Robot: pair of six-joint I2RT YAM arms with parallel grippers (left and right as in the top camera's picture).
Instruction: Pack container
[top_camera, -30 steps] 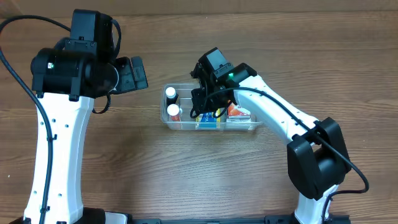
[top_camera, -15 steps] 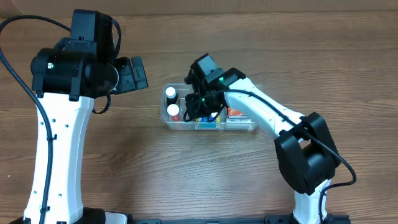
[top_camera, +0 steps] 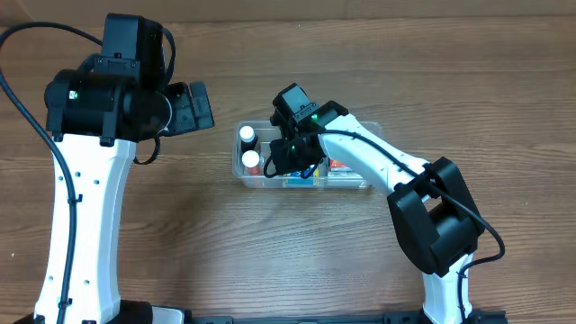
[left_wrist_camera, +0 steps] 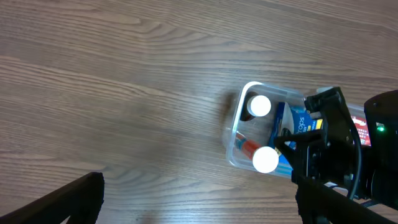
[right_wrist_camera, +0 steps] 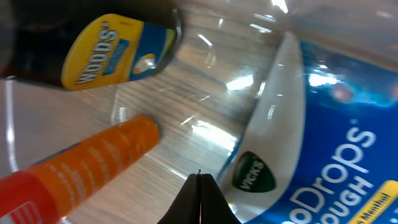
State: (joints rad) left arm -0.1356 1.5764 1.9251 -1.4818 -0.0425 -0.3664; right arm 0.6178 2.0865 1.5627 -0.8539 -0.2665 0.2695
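Note:
The clear plastic container (top_camera: 351, 185) lies at mid-table and also shows in the left wrist view (left_wrist_camera: 239, 109). It holds two white-capped bottles (top_camera: 247, 135) (top_camera: 251, 159), one dark and one orange, and a blue Vicks cough drops packet (right_wrist_camera: 323, 137). The dark bottle has a yellow Woods label (right_wrist_camera: 112, 50). My right gripper (top_camera: 290, 162) is shut and empty. Its tip (right_wrist_camera: 199, 180) is down inside the container between the orange bottle and the blue packet. My left gripper (top_camera: 193, 108) is open and held above the table to the left of the container (left_wrist_camera: 199, 199).
A red-orange packet (top_camera: 342, 165) lies in the container's right part. The right arm reaches over the container from the right. Bare wooden table (top_camera: 270, 252) lies all round the container.
My right gripper has moved down inside the container. The left arm has not moved.

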